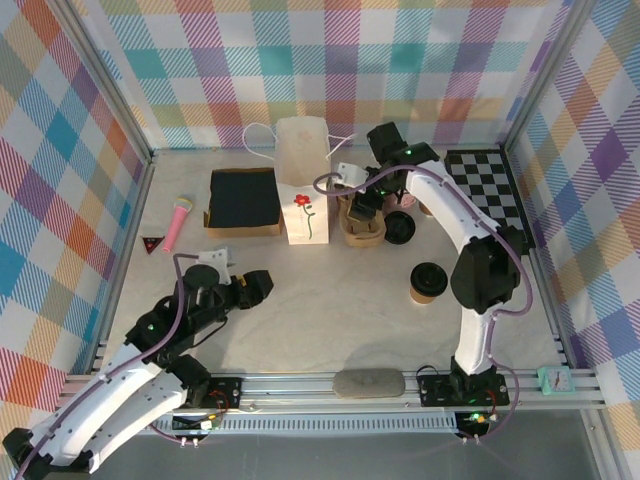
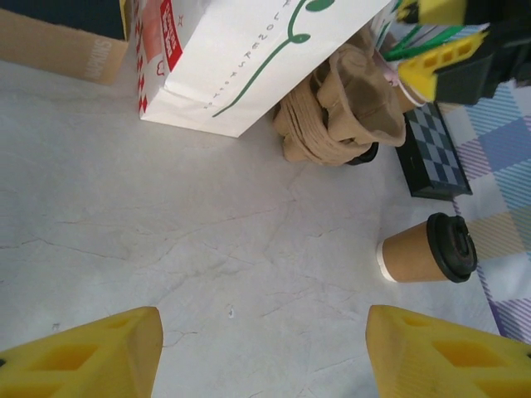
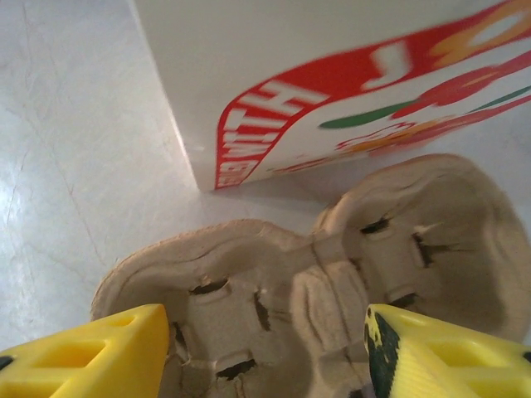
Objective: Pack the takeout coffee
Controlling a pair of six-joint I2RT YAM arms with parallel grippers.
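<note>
1. Here's the takeout coffee (image 1: 428, 284): a brown paper cup with its black lid (image 2: 452, 247) on, standing alone on the pale table (image 1: 330, 330). It sits right of centre, close by the right arm, and nothing is touching it.
2. Up at the back, the right gripper (image 3: 265, 355) hangs over the brown pulp cup carrier (image 3: 274, 286). Its yellow fingers are spread wide, one on each side of the carrier, with nothing pinched between them.
3. The carrier's cup wells are bare, and it sits just beside the white paper bag (image 1: 300, 180).
4. Now the writing. From the right wrist, the bag carries white block capitals running slantwise, something like H-I-N-A, but the rest is blurred and cut off.
5. From above, the front of the bag shows a red flower (image 1: 303, 203) on a green stem. From the left wrist, a line of grey lettering runs along the bag; I can't read it.
6. The left gripper (image 2: 264, 352) is well up over bare table, jaws parted and holding nothing. The coffee is well ahead of it to the right.
</note>
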